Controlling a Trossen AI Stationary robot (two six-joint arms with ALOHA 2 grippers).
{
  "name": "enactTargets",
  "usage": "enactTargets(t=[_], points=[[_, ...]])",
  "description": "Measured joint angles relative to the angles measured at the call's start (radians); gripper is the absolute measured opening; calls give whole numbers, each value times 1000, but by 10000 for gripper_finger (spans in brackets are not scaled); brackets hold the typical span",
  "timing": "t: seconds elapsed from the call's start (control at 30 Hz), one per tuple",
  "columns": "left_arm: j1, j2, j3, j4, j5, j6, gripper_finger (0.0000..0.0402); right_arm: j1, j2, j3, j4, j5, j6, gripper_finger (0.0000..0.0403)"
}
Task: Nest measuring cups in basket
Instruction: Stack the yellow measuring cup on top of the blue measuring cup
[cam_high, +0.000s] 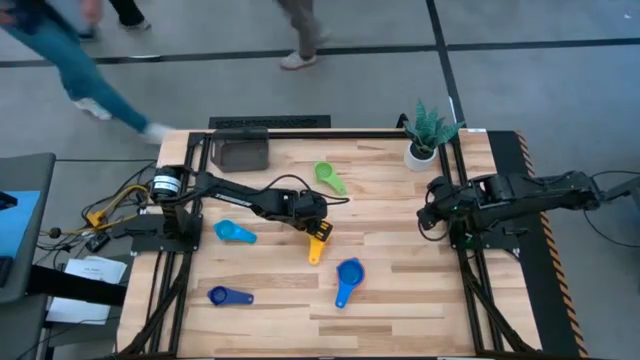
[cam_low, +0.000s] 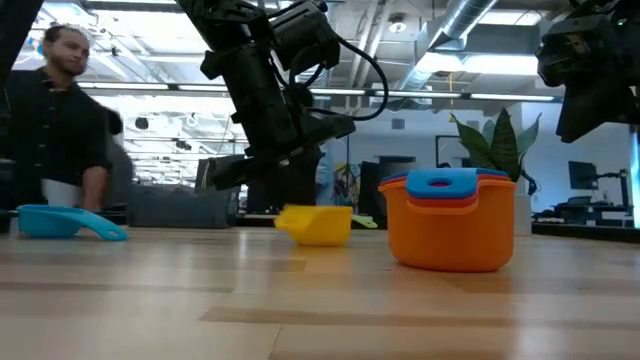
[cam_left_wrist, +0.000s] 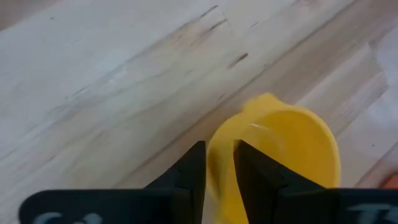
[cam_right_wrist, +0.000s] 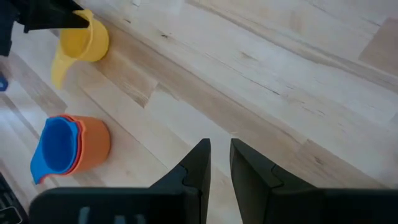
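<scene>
The left gripper (cam_high: 317, 226) sits near the middle of the table, and the left wrist view shows its 2 fingers (cam_left_wrist: 193, 171) pinching the rim of the yellow cup (cam_left_wrist: 273, 155), 1 finger outside the wall and 1 inside the bowl. In the low view the yellow cup (cam_low: 316, 224) appears to rest on the wood or just above it. Its handle points toward the front edge in the high view, away from the gripper.

The basket (cam_high: 243, 152) stands at the back left corner of the table (cam_high: 400, 290), beyond the left arm's elbow, but the carry should run to the front and right from the grasp point, to the blue-topped stack. The left arm is far nearer to both cup and basket than the right gripper (cam_high: 432, 212), which hangs at the right side with its fingers nearly closed on nothing.

A stack of orange cup (cam_low: 450, 232), red and blue lies in front of the yellow cup, toward the right. The green cup (cam_high: 328, 177), the light blue cup (cam_high: 235, 232) and the dark blue cup (cam_high: 228, 296) lie apart on the wood. None is in the basket yet.
</scene>
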Motion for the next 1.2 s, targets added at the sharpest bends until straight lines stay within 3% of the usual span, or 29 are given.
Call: enactTargets(t=[0.2, 0.53, 0.9, 1.2], points=[[3, 0, 0, -1, 13, 36, 7, 0, 0, 0, 15, 0, 12, 85], [8, -12, 19, -19, 121, 128, 3, 0, 1, 0, 47, 3, 41, 85], [-41, -26, 288, -114, 99, 341, 1, 51, 69, 0, 103, 2, 117, 85], [-63, -26, 445, -233, 23, 318, 1, 171, 129, 0, 105, 29, 255, 85]])
